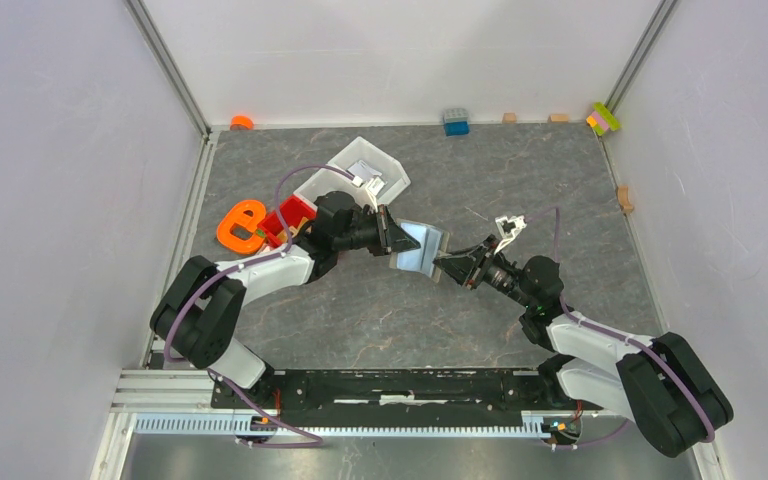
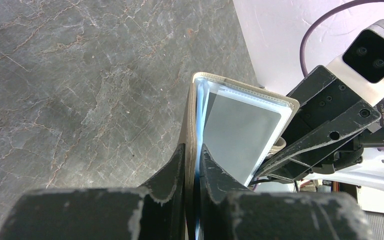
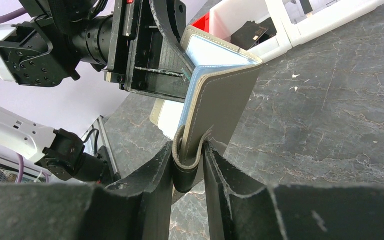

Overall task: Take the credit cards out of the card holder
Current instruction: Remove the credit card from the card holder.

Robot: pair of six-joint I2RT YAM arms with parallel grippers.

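Note:
The taupe card holder [image 1: 422, 250] hangs open above the table between my two grippers. My left gripper [image 1: 392, 236] is shut on one flap, with a pale blue card edge [image 2: 203, 102] pressed against that flap. A whitish-grey card [image 2: 240, 132] sits in the clear sleeve of the holder [image 2: 191, 120]. My right gripper [image 1: 452, 264] is part open around the folded end of the other flap [image 3: 225, 100]. In the right wrist view the pale blue card [image 3: 212, 52] shows inside the fold, by the left gripper's fingers [image 3: 167, 50].
A white bin [image 1: 392, 163] with a flat grey piece in it stands behind the left gripper, and a red bin [image 1: 292, 213] is beside it. An orange object [image 1: 240, 226] lies at the left. A blue block [image 1: 455, 122] and small blocks line the back wall.

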